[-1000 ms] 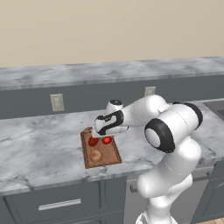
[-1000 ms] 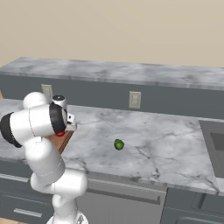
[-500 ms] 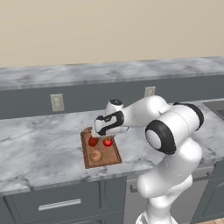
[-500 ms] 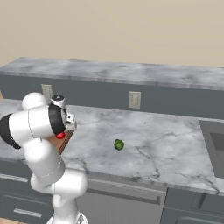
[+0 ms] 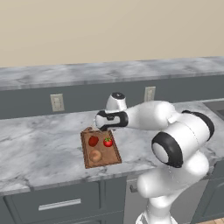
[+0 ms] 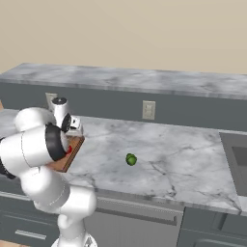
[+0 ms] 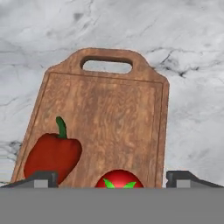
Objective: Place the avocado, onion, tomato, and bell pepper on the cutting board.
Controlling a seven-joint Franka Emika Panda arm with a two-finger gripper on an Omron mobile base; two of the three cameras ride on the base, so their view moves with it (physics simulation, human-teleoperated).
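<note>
1. My gripper (image 7: pixel 112 180) hangs just above the cutting board (image 5: pixel 101 158), jaws spread wide and released, grasping nothing; one fingertip (image 7: pixel 41 178) stands at each side of the hand view.
2. The tomato (image 5: pixel 108 142) rests on the board between my fingertips, near the board's right long edge.
3. The bell pepper (image 5: pixel 93 141) lies beside the tomato, toward the board's left long edge, its green stem pointing at the handle end.
4. The onion (image 5: pixel 95 155) sits on the board toward its front short edge, nearer the counter's front edge.
5. The board's looped handle (image 7: pixel 107 65) points toward the back of the counter (image 5: pixel 39 144).
6. The avocado (image 6: pixel 130 159) lies alone on the bare counter, well apart from the board, off to its right.
</note>
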